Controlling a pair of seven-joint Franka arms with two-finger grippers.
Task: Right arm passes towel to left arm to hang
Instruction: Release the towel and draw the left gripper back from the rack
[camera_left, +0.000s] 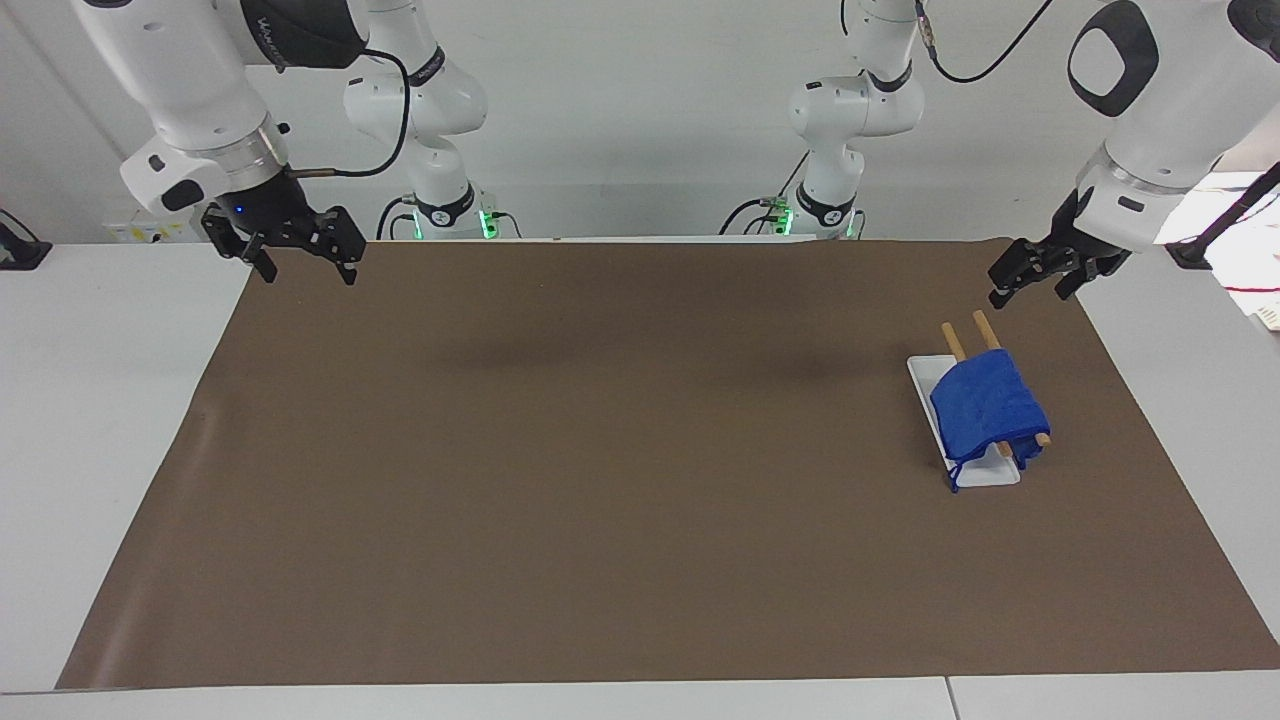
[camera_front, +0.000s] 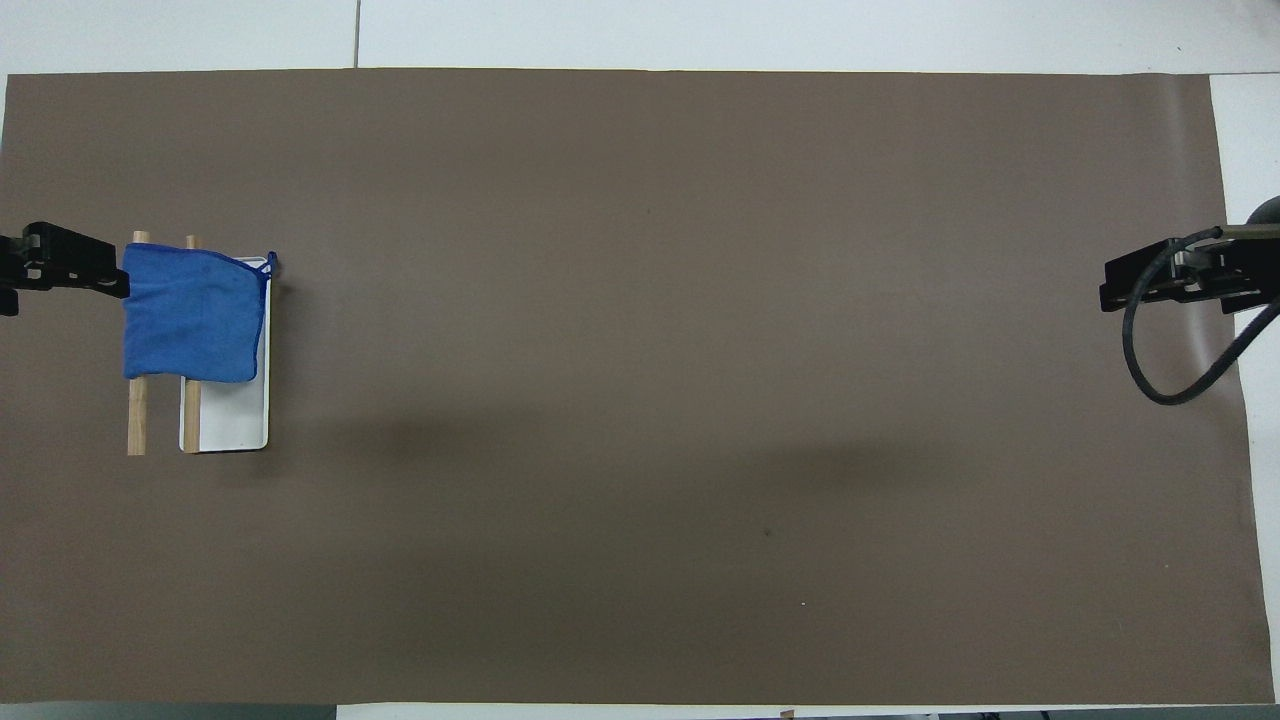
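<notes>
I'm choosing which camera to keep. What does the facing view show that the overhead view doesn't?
Facing view only: the arms' bases and lower parts, and the open left gripper in the air, clear of the towel. Overhead only: the rack's two rods side by side, seen from straight above. Both: towel draped on the rack, white tray, brown mat, open right gripper.
</notes>
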